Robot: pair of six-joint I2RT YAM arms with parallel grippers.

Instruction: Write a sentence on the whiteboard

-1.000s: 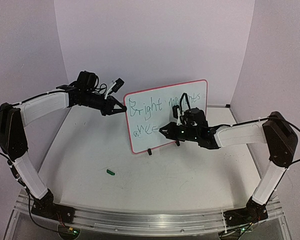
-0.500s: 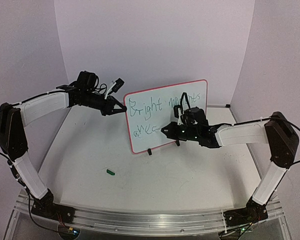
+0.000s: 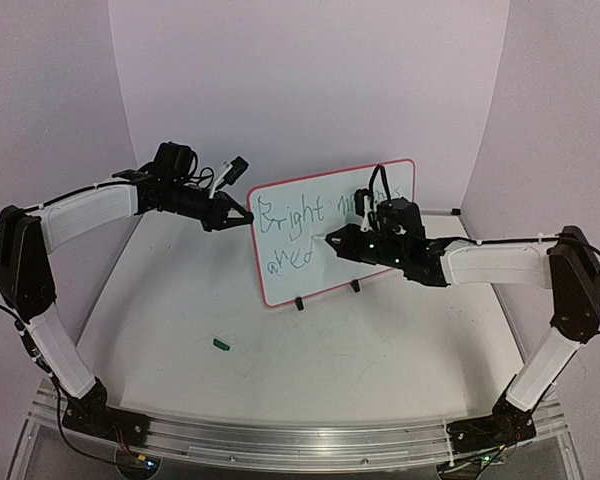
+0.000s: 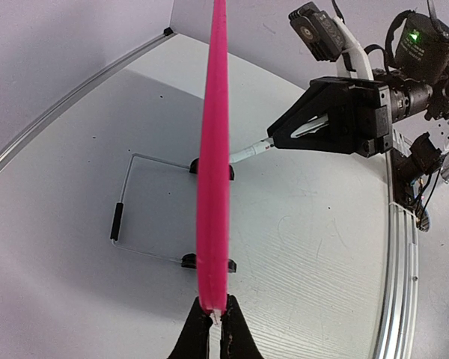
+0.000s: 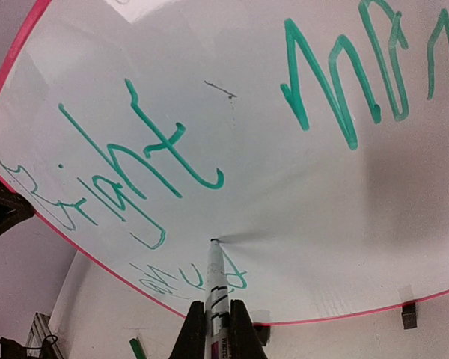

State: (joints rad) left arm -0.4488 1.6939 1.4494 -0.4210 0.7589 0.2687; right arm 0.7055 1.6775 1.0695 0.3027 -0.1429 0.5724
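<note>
The glossy, red-pink-rimmed whiteboard (image 3: 302,225) stands upright across the middle of the white table (image 3: 380,350), walling front from back. The left gripper (image 3: 247,217) pinches its left edge. The right gripper (image 3: 330,238) presses a white marker (image 5: 214,280) to its face, and that arm blocks the board's right half. A thin wire stand (image 4: 117,221) occupies the tabletop behind. In front lies open surface, with only a small green object (image 3: 220,344) on it. Lavender walls (image 3: 310,80) close three sides.

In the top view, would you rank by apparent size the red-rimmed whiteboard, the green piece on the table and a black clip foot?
Largest: red-rimmed white whiteboard.
Then green piece and black clip foot, too alike to rank.
</note>
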